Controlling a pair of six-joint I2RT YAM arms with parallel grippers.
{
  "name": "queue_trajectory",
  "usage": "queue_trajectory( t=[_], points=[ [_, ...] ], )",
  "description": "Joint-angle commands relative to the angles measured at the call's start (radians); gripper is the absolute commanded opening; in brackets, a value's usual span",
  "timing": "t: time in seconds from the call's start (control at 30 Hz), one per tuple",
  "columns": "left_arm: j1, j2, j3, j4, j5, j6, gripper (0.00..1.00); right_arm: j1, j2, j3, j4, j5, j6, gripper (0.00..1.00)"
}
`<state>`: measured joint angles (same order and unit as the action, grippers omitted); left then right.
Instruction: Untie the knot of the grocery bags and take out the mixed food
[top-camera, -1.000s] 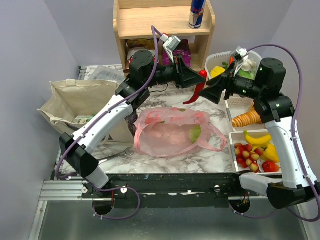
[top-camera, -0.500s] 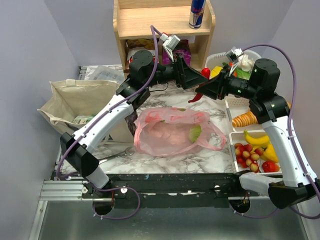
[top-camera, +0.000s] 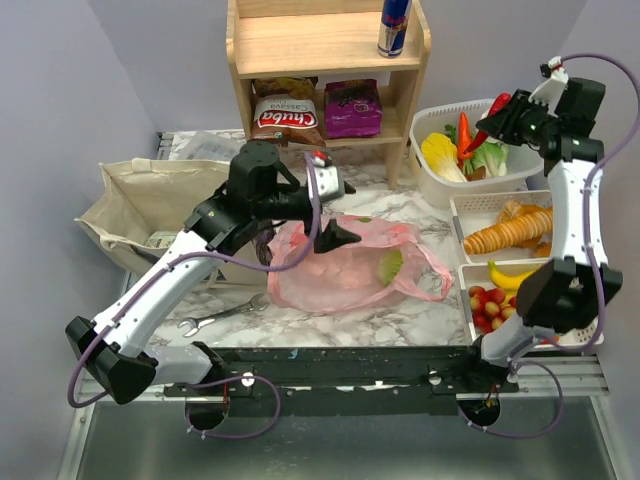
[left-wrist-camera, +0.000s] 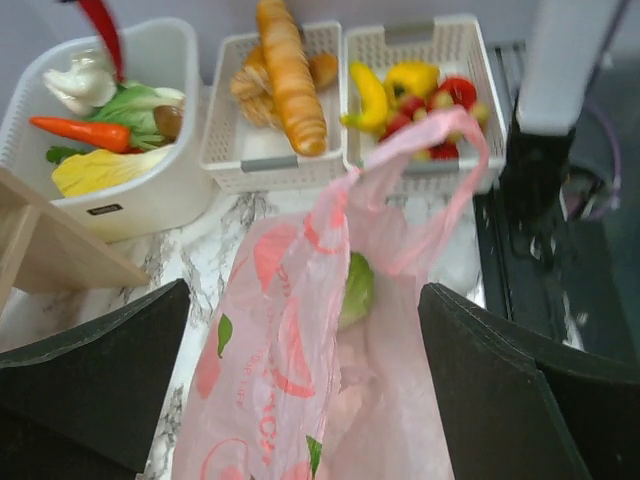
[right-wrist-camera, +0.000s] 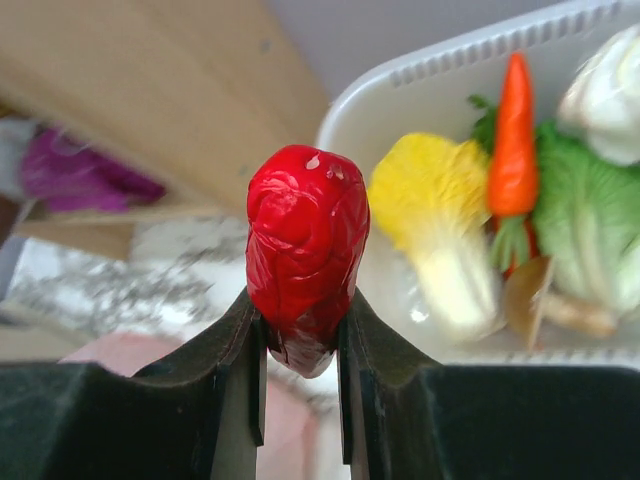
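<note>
The pink grocery bag (top-camera: 345, 262) lies crumpled on the marble table, with a green round fruit (left-wrist-camera: 357, 290) showing through the plastic. My left gripper (top-camera: 335, 212) hovers open high above the pink bag, and its fingers (left-wrist-camera: 90, 390) point nearly level without touching it. The knot is out of view; one handle loop (top-camera: 436, 277) lies loose. My right gripper (top-camera: 497, 112) is raised at the far right, shut on a red pepper (right-wrist-camera: 305, 250) above the white tub (top-camera: 432, 118). The beige canvas tote (top-camera: 150, 195) stands open at the left.
The white tub holds carrot, greens and a mushroom. Two white baskets to its near side hold bread (top-camera: 505, 230) and fruit (top-camera: 505, 295). A wooden shelf (top-camera: 320, 50) at the back carries a can (top-camera: 393, 25) and snack bags (top-camera: 283, 110). A wrench (top-camera: 215, 318) lies near the front edge.
The red pepper passed from my left gripper to my right. The left gripper opened and dropped back over the pink bag; the right shut on the pepper and swung it right, over the tub.
</note>
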<state>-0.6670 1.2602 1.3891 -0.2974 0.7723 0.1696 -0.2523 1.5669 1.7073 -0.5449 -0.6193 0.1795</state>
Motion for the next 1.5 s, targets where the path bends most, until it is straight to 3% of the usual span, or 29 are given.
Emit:
queue_trajectory(
  t=[0.0, 0.13, 0.17, 0.2, 0.23, 0.3, 0.37, 0.47, 0.57, 0.7, 1.0, 1.13, 1.27, 1.4, 1.47],
  points=[
    [-0.083, 0.016, -0.049, -0.296, 0.012, 0.507, 0.96, 0.002, 0.211, 0.136, 0.114, 0.222, -0.038, 0.01],
    [-0.177, 0.007, -0.139, -0.31, -0.125, 0.664, 0.92, 0.006, 0.394, 0.246, 0.138, 0.246, -0.091, 0.04],
    [-0.189, 0.008, -0.158, -0.297, -0.144, 0.674, 0.92, 0.01, 0.415, 0.259, 0.137, 0.244, -0.101, 0.11],
    [-0.195, 0.012, -0.168, -0.289, -0.157, 0.673, 0.92, 0.016, 0.445, 0.282, 0.127, 0.254, -0.116, 0.25],
    [-0.196, 0.023, -0.172, -0.287, -0.166, 0.671, 0.92, 0.025, 0.467, 0.302, 0.103, 0.271, -0.132, 0.46],
    [-0.196, 0.042, -0.178, -0.281, -0.181, 0.666, 0.92, 0.033, 0.504, 0.369, 0.015, 0.278, -0.163, 0.69],
    [-0.196, 0.046, -0.201, -0.244, -0.195, 0.661, 0.92, 0.032, 0.494, 0.41, -0.063, 0.263, -0.187, 0.79],
    [-0.197, 0.035, -0.25, -0.166, -0.188, 0.661, 0.89, 0.047, 0.381, 0.361, -0.14, 0.246, -0.292, 0.85],
    [-0.198, 0.034, -0.282, -0.119, -0.148, 0.688, 0.82, 0.101, 0.254, 0.283, -0.285, 0.226, -0.441, 0.89],
    [-0.219, 0.07, -0.317, -0.066, -0.148, 0.757, 0.69, 0.185, 0.121, 0.202, -0.617, 0.082, -0.545, 0.9],
    [-0.286, 0.256, -0.259, 0.019, -0.239, 0.876, 0.5, 0.349, -0.079, -0.041, -0.869, -0.039, -0.645, 0.9],
    [-0.301, 0.33, -0.277, 0.108, -0.29, 0.906, 0.48, 0.39, -0.115, -0.161, -0.837, -0.027, -0.662, 0.89],
    [-0.313, 0.396, -0.271, 0.174, -0.342, 0.922, 0.49, 0.391, -0.12, -0.285, -0.636, 0.154, -0.587, 0.84],
    [-0.319, 0.46, -0.25, 0.206, -0.408, 0.935, 0.58, 0.39, -0.083, -0.31, -0.477, 0.251, -0.519, 0.75],
    [-0.319, 0.486, -0.236, 0.206, -0.424, 0.938, 0.69, 0.39, -0.04, -0.299, -0.44, 0.279, -0.51, 0.71]
  ],
)
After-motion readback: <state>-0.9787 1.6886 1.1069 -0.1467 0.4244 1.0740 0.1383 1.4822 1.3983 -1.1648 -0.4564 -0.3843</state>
